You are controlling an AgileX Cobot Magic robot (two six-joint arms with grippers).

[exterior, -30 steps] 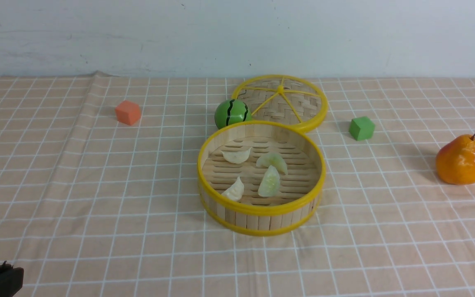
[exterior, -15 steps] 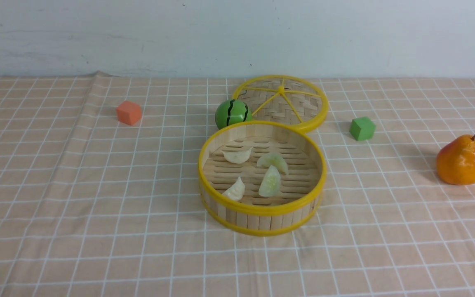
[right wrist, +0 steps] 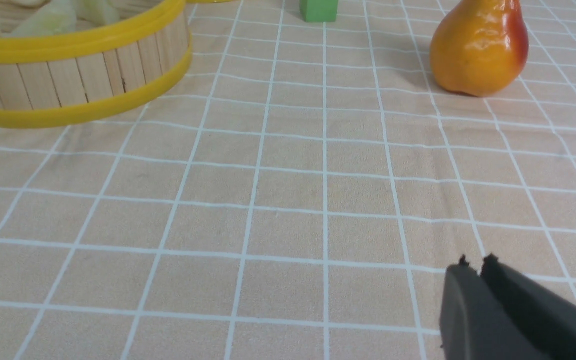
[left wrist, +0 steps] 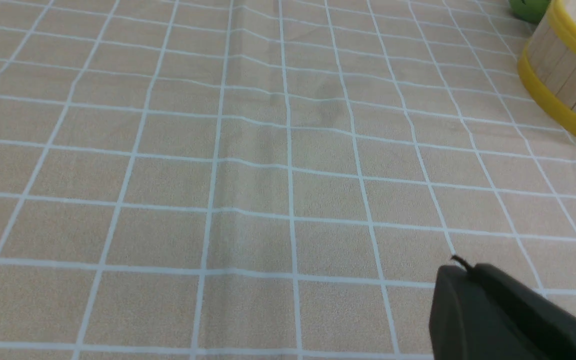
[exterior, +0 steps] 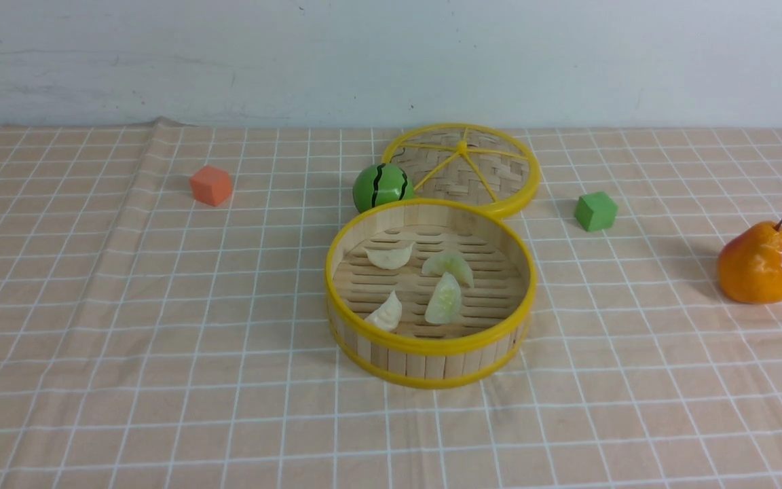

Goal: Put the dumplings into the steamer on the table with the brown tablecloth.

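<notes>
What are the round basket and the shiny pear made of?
The steamer looks like pale bamboo or wood slats, matte with visible grain, bound by smooth yellow rims, probably plastic. The pear seems glossy plastic or painted foam: bright highlights on its orange-red skin suggest a toy, though I can't be sure.

Only bits of robot show, both in wrist views. Left hand [left wrist: 460, 272]: matte black/dark-grey plastic, rounded tip w/ a tiny frayed nub on top, fingers pressed flat together. Right hand [right wrist: 473, 272]: same dark matte finish, two blunt tips w/ small nubs, thin seam between.
</notes>
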